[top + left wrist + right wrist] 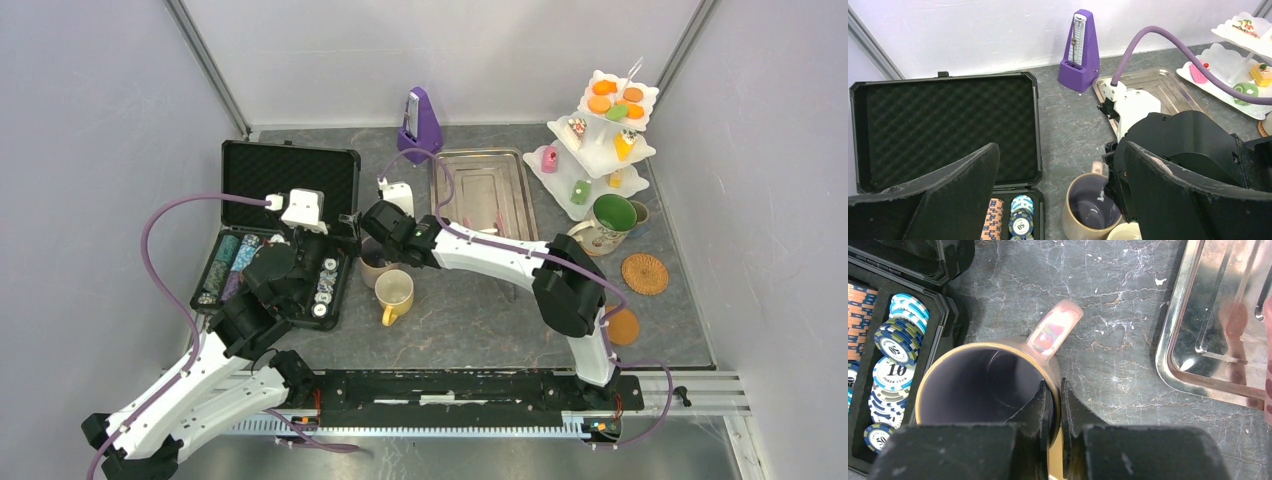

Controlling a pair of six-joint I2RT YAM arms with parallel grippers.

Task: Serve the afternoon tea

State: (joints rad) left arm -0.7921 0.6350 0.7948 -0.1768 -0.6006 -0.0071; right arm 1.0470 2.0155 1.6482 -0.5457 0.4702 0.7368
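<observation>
My right gripper (1054,390) is clamped on the rim of the mauve mug (979,386), one finger inside the purple bowl and the other outside, with the wall pinched between them on the mug's near right side. The mug stands upright, mouth up, left of the middle of the table. Its handle (1055,328) points away from my fingers toward the far edge. The open poker chip case (943,315) lies just beside it on the left and the steel tray (1168,365) near it on the right. A yellow mug (394,291) stands just beside it on the near side. My left gripper (1060,150) hangs over the case with its fingers apart, holding nothing. The cork coasters (644,273) lie near the table's right edge, well apart from the mug, with the white three-tier stand (560,178) in the far right corner. I judge the mug must rise straight up first to clear the yellow mug and the case wall. Then it travels right across bare tabletop between the tray and the near edge.
</observation>
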